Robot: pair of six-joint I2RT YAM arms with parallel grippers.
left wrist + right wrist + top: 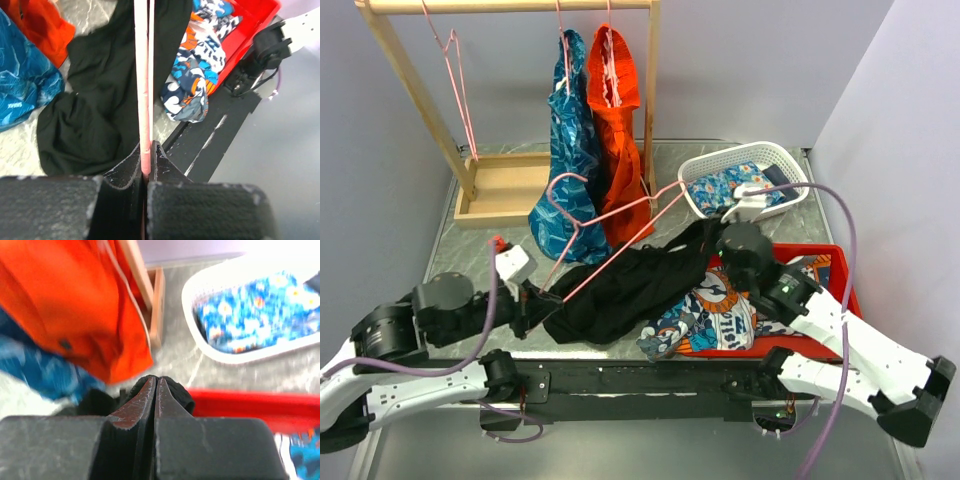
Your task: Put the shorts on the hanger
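The black shorts (pixel 620 290) lie bunched on the table's middle beneath a pink wire hanger (pixel 610 215) that slants from lower left to upper right. My left gripper (pixel 535 300) is shut on the hanger's lower corner; the pink wire (pixel 142 90) runs up from between its jaws, over the shorts (pixel 90 125). My right gripper (pixel 712 232) is shut on a fold of the shorts (pixel 175 390) at their upper right end, by the red bin's edge.
A wooden rack (pixel 505 190) stands at the back with a spare pink hanger (pixel 455 80), a blue patterned garment (pixel 570 150) and an orange-red garment (pixel 615 130). A white basket (pixel 715 165) holds floral cloth. A red bin (pixel 830 260) holds patterned clothes (pixel 705 320).
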